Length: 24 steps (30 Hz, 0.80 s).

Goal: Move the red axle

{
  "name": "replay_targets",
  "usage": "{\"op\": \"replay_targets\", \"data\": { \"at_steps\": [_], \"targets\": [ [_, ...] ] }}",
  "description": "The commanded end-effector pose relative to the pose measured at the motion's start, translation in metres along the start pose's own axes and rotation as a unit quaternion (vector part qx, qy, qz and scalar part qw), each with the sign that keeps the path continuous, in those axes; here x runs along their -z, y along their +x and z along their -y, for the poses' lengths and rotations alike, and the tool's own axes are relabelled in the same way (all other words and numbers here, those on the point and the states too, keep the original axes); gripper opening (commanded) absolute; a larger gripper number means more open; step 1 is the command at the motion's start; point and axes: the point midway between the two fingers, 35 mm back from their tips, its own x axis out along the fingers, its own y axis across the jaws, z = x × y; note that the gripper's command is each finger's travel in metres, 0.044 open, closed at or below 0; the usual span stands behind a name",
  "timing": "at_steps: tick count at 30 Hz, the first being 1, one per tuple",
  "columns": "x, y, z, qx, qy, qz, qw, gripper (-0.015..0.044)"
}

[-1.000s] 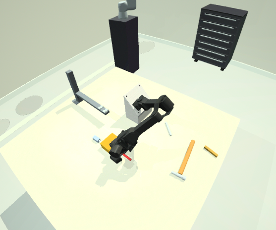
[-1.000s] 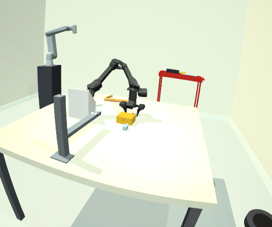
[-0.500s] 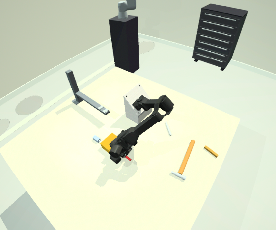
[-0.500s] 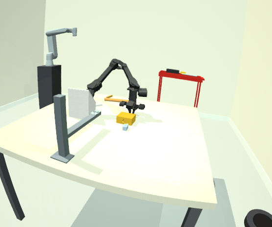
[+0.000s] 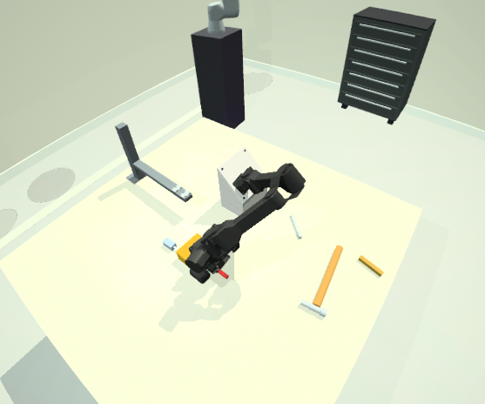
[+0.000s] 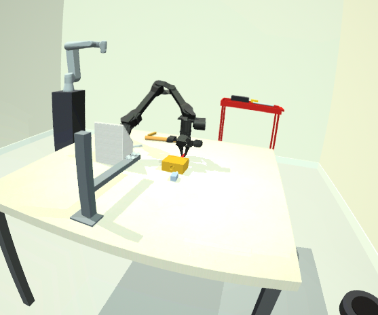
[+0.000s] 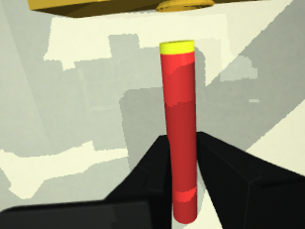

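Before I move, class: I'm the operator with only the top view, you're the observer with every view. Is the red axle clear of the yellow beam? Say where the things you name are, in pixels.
Observer: Yes, the wrist view shows a gap between the red axle's (image 5: pixel 223 273) (image 6: pixel 182 155) (image 7: pixel 181 123) yellow end and the yellow beam (image 5: pixel 187 251) (image 6: pixel 176 161) (image 7: pixel 99 6).
Operator: Is it between the tool's (image 5: pixel 215 269) (image 6: pixel 184 155) (image 7: pixel 184 135) fingers?
Observer: Yes, the wrist view shows one finger on each side.

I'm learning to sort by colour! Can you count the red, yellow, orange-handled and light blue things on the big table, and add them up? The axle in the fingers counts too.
Red: 1, the axle
Yellow: 2, the beam and a small bar
Orange-handled: 1, the hammer
Light blue: 1, the small block
Total: 5
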Motion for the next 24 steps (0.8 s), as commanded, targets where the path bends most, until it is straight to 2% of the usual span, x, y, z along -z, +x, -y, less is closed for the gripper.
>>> {"op": "replay_targets", "data": {
  "at_steps": [1,14,19,24],
  "targets": [
    [0.0,-0.024,-0.005,-0.004,-0.004,0.0,1.0,0.0],
    [-0.006,-0.104,-0.008,-0.003,0.002,-0.002,1.0,0.0],
    [-0.012,-0.108,-0.01,-0.004,0.005,-0.001,1.0,0.0],
    [-0.042,-0.112,-0.013,-0.009,0.007,0.011,1.0,0.0]
  ]
}}
